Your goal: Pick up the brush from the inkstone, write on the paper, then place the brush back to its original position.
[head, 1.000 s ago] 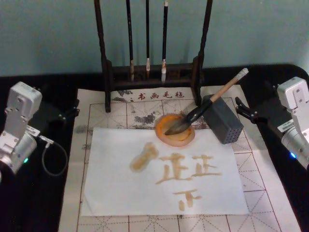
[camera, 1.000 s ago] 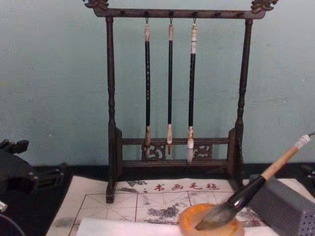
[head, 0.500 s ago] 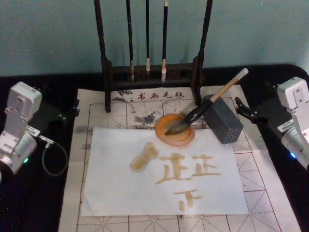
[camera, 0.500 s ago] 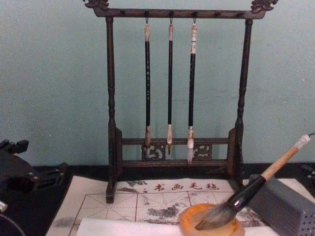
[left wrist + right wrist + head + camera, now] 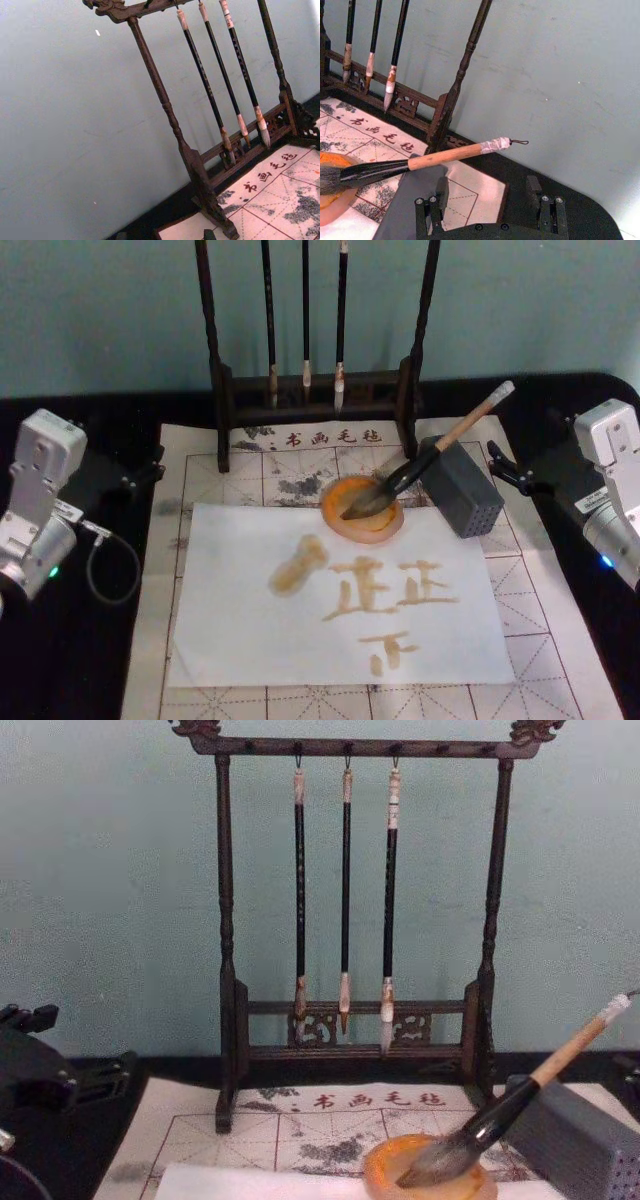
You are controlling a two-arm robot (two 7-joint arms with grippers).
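Observation:
The brush (image 5: 465, 425) lies with its grey bristles in the orange inkstone (image 5: 335, 515), and its wooden handle leans up over the grey box. It also appears in the chest view, brush (image 5: 560, 1060) over inkstone (image 5: 385, 1170), and in the right wrist view (image 5: 445, 156). The white paper (image 5: 240, 620) lies in front of the dish and bears orange-brown characters. My right gripper (image 5: 497, 468) (image 5: 487, 187) rests open at the right of the box, apart from the handle. At the table's left side my left gripper (image 5: 150, 465) (image 5: 80, 1045) stays open, holding nothing.
A dark wooden rack (image 5: 222, 390) with three thin hanging brushes (image 5: 345, 890) stands at the back against the wall. The grey perforated box (image 5: 462, 490) sits right of the dish. A gridded felt mat (image 5: 540, 620) lies under everything on the black table.

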